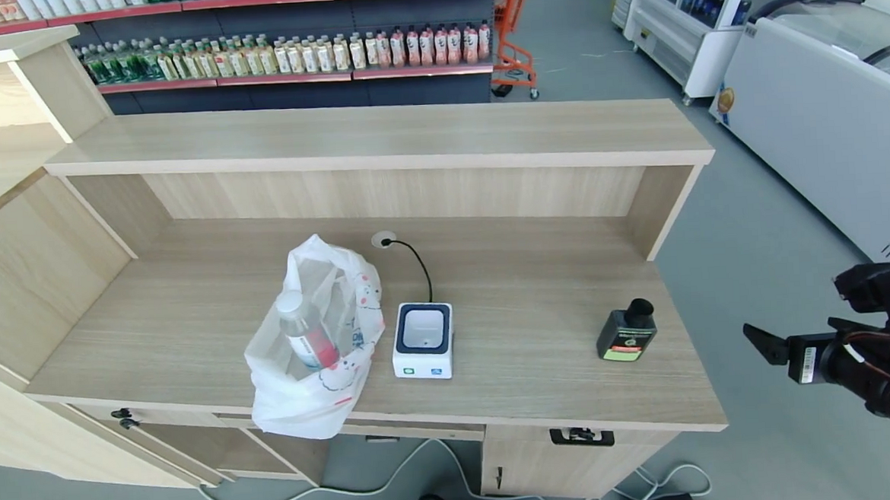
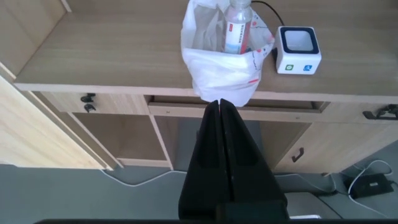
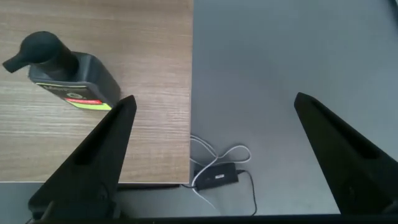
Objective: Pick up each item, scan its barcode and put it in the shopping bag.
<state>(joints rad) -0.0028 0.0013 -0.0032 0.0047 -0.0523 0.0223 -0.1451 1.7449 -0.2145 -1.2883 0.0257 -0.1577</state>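
Roughly, left to right along the light wooden checkout counter (image 1: 531, 291). The left gripper (image 2: 219, 104) hangs below the front edge, just before the bag, fingers pressed together on nothing. A white plastic shopping bag (image 1: 323, 393) slumps over the front edge left of centre, with a clear plastic bottle with a red label (image 1: 306, 335) upright inside. Just beside it is a white box scanner with a dark-rimmed window (image 1: 422, 341), its cable running toward the back. Well apart, near the front right corner, a dark grey pump bottle with a black head (image 1: 626, 336) stands unbagged, long axis upright by my reading. The right gripper (image 3: 214, 99) is off the right edge over the floor, fingers spread wide and empty. The pump bottle lies to its left, so the right arm is clearly the nearer. The right wrist view gives the finger spread and a nozzle pointing away from the right edge. The head view gives the bottle's stance and the run to the scanner.
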